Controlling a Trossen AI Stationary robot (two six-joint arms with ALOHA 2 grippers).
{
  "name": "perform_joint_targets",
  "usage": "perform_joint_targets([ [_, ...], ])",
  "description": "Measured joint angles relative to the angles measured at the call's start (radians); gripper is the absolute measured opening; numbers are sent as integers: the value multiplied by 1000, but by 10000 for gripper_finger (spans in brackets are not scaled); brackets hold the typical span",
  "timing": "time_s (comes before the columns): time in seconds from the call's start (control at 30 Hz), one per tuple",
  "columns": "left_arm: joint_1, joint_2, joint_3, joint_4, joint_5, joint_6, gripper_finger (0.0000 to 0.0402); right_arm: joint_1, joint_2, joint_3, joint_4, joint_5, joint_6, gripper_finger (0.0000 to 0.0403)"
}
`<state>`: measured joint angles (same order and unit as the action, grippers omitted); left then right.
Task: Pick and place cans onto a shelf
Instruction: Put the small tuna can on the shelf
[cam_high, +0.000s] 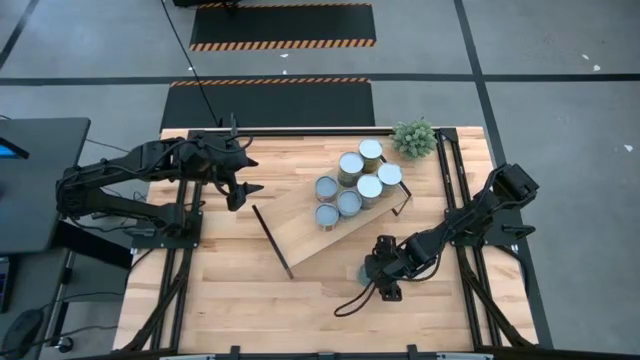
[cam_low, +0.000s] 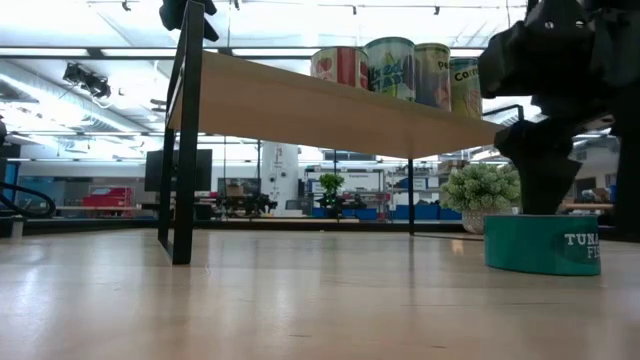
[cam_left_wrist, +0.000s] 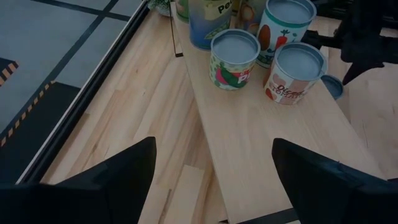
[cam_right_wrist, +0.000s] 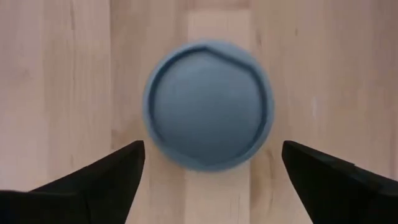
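The light-wood shelf stands slantwise on the table on black rail legs. Several cans stand upright in a cluster on its far right end; they also show in the low view and the left wrist view. A low teal tuna can rests flat on the tabletop near the shelf's near right side. My right gripper points down over it, open, with one finger on either side and above it. My left gripper is open and empty, over the shelf's left end.
A small green plant stands at the table's far right corner, beside the shelf's can end. The shelf's black rails rise at its two short ends. Bare tabletop lies along the near edge and left of the shelf.
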<state>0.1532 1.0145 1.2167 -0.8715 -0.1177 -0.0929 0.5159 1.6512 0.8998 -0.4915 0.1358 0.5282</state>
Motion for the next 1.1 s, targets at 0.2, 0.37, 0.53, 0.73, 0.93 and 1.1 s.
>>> perform_joint_targets([
  [0.2,0,0,0,0,0,0,325,-1,0,-37,137,92,-87,387],
  [0.37,0,0,0,0,0,-6,325,-14,1,-77,191,85,-110,387],
  [0.53,0,0,0,0,0,-8,325,-34,1,-78,225,83,-164,374],
  [0.73,0,0,0,1,0,-9,325,-63,1,-87,276,80,-210,319],
  [0.93,0,0,0,1,0,-9,325,-89,1,-74,300,-2,-207,269],
  [1.1,0,0,0,2,0,-6,325,-89,1,-66,298,-10,-206,269],
])
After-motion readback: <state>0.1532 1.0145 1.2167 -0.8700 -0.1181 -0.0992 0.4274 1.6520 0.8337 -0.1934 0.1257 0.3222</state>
